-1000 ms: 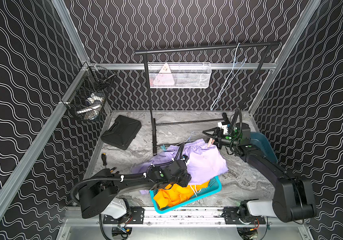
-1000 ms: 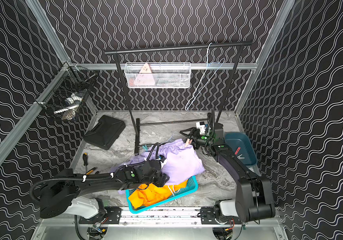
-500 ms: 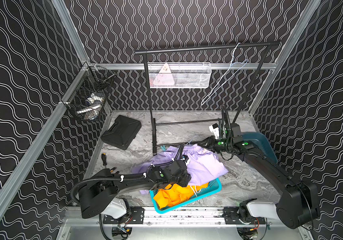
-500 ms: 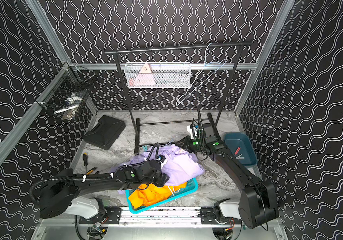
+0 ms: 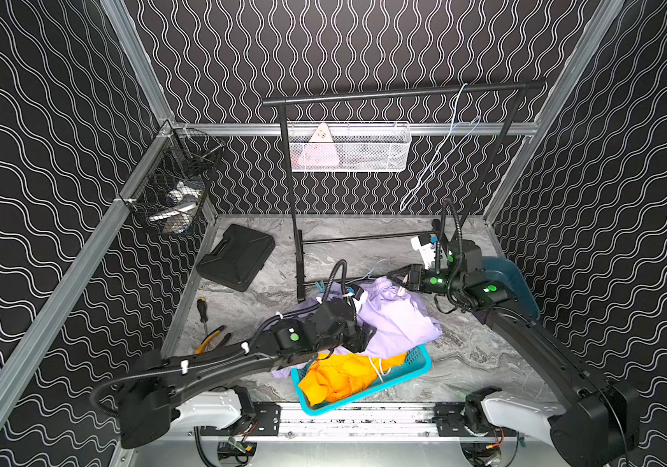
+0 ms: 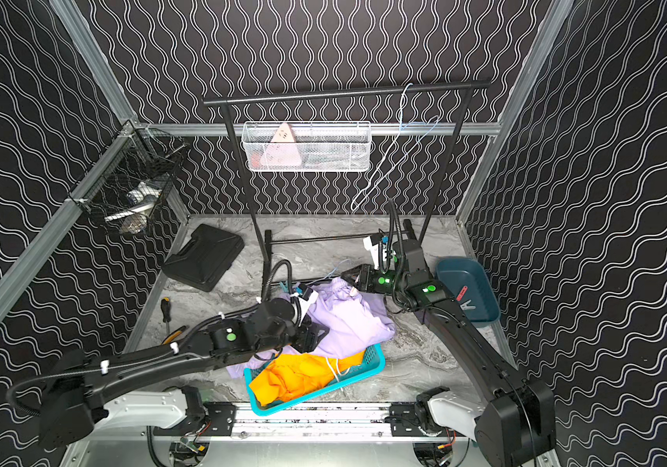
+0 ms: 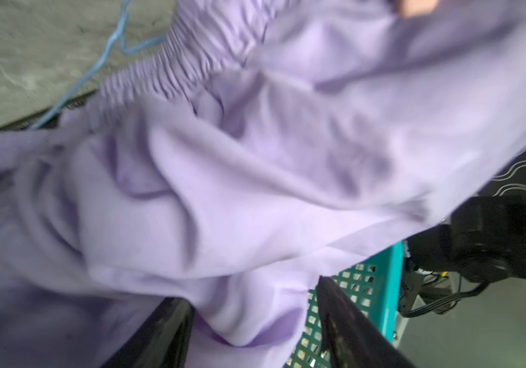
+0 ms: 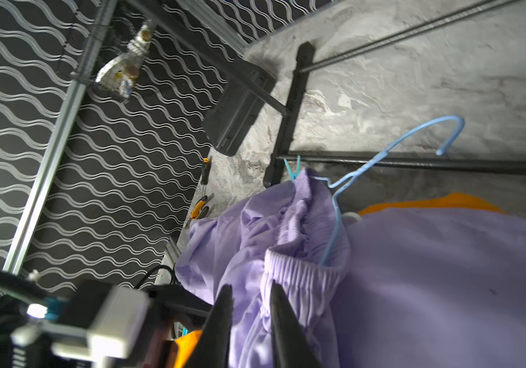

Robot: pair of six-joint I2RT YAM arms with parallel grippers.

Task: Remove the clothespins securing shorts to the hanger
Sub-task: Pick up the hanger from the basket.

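The right gripper [image 8: 251, 286] has its jaws nearly together at the gathered waistband of the lilac shorts [image 5: 396, 319]. Lilac cloth shows in the slit, and I cannot tell whether anything is pinched. A whitish peg [image 5: 403, 279] sits right at this gripper in a top view. The left gripper [image 7: 250, 290] stands with jaws wide apart, a lilac fold sagging between them. A hanger [image 8: 398, 140] runs into the waistband, with a blue peg [image 8: 293, 170] clipped at its far end. The lilac shorts lie on the worktop [image 5: 465, 356], overlapping a basket [image 5: 416, 364] holding the orange shorts [image 5: 340, 376].
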